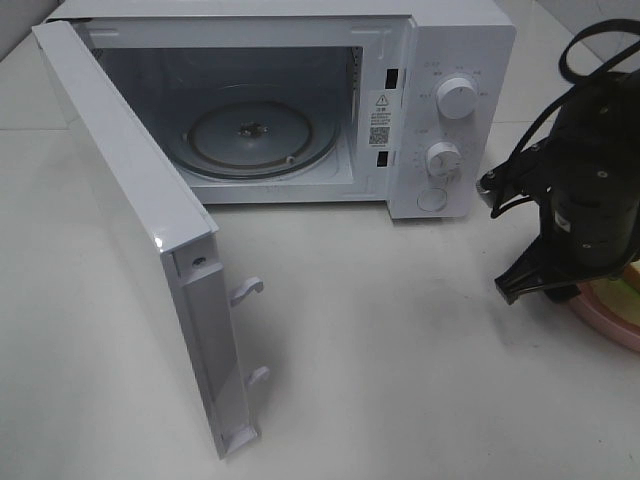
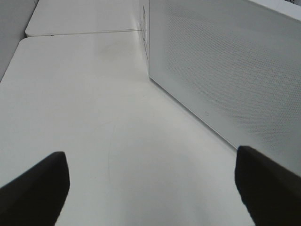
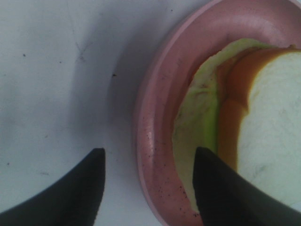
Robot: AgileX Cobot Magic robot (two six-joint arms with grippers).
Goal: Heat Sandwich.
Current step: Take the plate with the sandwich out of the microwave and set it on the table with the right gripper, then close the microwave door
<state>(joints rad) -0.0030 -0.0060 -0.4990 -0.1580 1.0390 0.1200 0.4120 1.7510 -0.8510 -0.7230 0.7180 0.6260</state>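
The sandwich (image 3: 263, 122), white bread with a tan crust and a green leafy layer, lies on a round pink plate (image 3: 155, 117). In the high view only a sliver of the sandwich (image 1: 628, 298) and the plate (image 1: 612, 325) shows at the right edge, under my right arm. My right gripper (image 3: 148, 188) is open and low over the plate's near rim. One finger is outside the plate above the table and the other is over the sandwich's edge. My left gripper (image 2: 150, 188) is open and empty above bare table, beside the microwave's open door.
The white microwave (image 1: 440, 100) stands at the back with its door (image 1: 130, 220) swung wide open toward the front left. The glass turntable (image 1: 250, 135) inside is bare. White tabletop lies between the door and the plate. The left arm is out of the high view.
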